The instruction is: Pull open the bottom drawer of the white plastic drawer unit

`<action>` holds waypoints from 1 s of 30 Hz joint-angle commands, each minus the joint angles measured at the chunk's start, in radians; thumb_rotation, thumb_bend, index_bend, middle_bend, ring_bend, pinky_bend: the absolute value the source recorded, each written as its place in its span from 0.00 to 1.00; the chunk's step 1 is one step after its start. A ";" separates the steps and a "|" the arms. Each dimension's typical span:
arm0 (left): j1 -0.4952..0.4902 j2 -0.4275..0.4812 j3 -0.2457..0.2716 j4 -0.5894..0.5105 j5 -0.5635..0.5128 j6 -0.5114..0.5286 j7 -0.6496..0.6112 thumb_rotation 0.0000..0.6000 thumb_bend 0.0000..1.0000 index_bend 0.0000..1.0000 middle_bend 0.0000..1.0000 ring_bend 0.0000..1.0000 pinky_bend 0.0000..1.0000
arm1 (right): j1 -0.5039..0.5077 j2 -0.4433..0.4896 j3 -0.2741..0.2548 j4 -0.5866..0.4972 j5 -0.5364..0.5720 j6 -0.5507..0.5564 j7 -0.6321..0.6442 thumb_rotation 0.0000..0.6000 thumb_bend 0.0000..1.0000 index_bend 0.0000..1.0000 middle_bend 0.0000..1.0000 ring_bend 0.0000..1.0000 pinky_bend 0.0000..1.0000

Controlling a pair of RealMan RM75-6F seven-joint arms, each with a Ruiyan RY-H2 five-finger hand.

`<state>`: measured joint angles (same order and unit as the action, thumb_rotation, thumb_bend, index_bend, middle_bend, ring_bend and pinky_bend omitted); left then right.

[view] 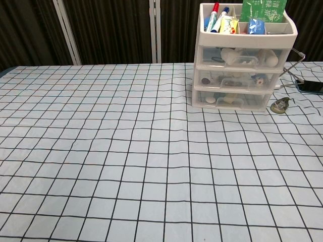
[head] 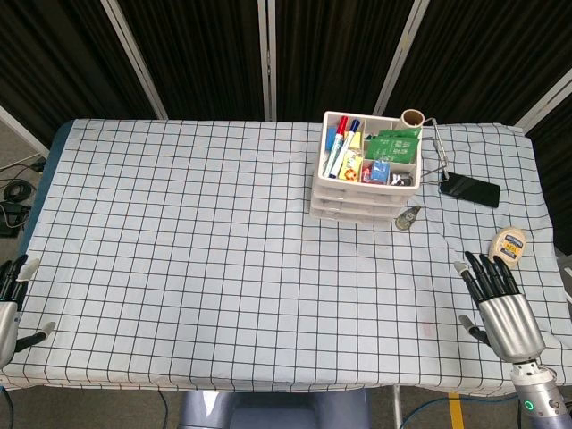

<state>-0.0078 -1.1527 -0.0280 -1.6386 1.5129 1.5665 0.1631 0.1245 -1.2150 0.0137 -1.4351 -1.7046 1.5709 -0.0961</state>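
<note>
Bottom drawer (view: 229, 101): lowest of three in the white plastic drawer unit (head: 365, 183), which stands at the far right of the table; the drawer sits flush and closed, small odds and ends visible through its clear front.
Handling: judged light, rigid and smooth; the whole unit looks light enough to slide on the cloth when tugged. The likeliest hold is the small lip at the middle of the drawer front, hooked by fingertips.
Unit top: an open tray packed with markers (head: 340, 143), green packets (head: 396, 143) and small cartons, which adds some weight.
Surroundings: a black phone (head: 469, 189) lies just right of the unit, a small metal object (view: 280, 105) lies beside its front corner, and a cream tub with a printed label lies nearer the table's right edge.
Table (head: 179, 268): covered in a soft white cloth with a black grid, slightly rippled.
Right hand (head: 496, 299): empty, fingers spread and straight, over the near right edge, well apart from the unit.
Left hand (head: 13, 299): partly out of view at the near left edge, fingers apart, holding nothing.
</note>
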 commanded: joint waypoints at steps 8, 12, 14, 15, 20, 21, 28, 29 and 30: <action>0.000 0.000 0.000 0.001 -0.001 -0.001 0.000 1.00 0.01 0.00 0.00 0.00 0.00 | 0.001 0.001 0.001 0.001 0.005 -0.004 0.005 1.00 0.10 0.08 0.00 0.00 0.00; 0.001 0.002 -0.001 0.000 0.002 0.005 -0.007 1.00 0.01 0.00 0.00 0.00 0.00 | 0.002 0.000 0.000 -0.001 0.001 -0.002 0.004 1.00 0.10 0.08 0.00 0.00 0.00; 0.001 0.004 -0.001 0.000 0.003 0.006 -0.009 1.00 0.01 0.00 0.00 0.00 0.00 | 0.002 0.000 0.001 -0.002 0.001 -0.002 0.003 1.00 0.10 0.08 0.00 0.00 0.00; 0.001 0.004 -0.001 -0.001 0.003 0.005 -0.010 1.00 0.01 0.00 0.00 0.00 0.00 | 0.002 0.000 0.002 -0.001 0.003 -0.003 0.003 1.00 0.10 0.08 0.00 0.00 0.00; 0.002 0.006 -0.002 -0.001 0.004 0.007 -0.013 1.00 0.01 0.00 0.00 0.00 0.00 | 0.003 -0.001 0.002 -0.002 0.006 -0.007 0.000 1.00 0.10 0.08 0.00 0.00 0.00; 0.002 0.006 -0.002 -0.001 0.003 0.007 -0.013 1.00 0.01 0.00 0.00 0.00 0.00 | 0.003 -0.002 0.001 -0.002 0.004 -0.007 -0.001 1.00 0.10 0.08 0.00 0.00 0.00; 0.005 0.008 -0.001 -0.006 0.005 0.012 -0.011 1.00 0.01 0.00 0.00 0.00 0.00 | 0.004 -0.004 0.002 -0.007 0.007 -0.010 0.002 1.00 0.10 0.09 0.12 0.17 0.29; 0.006 0.008 -0.002 -0.006 0.005 0.015 -0.012 1.00 0.01 0.00 0.00 0.00 0.00 | 0.005 -0.006 0.004 -0.010 0.004 -0.004 0.007 1.00 0.10 0.09 0.25 0.31 0.41; 0.006 0.009 -0.002 -0.007 0.005 0.016 -0.013 1.00 0.01 0.00 0.00 0.00 0.00 | 0.006 -0.009 0.007 -0.012 0.002 0.002 0.014 1.00 0.11 0.10 0.39 0.46 0.52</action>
<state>-0.0017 -1.1439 -0.0299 -1.6451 1.5177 1.5821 0.1504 0.1294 -1.2212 0.0181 -1.4446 -1.6998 1.5669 -0.0886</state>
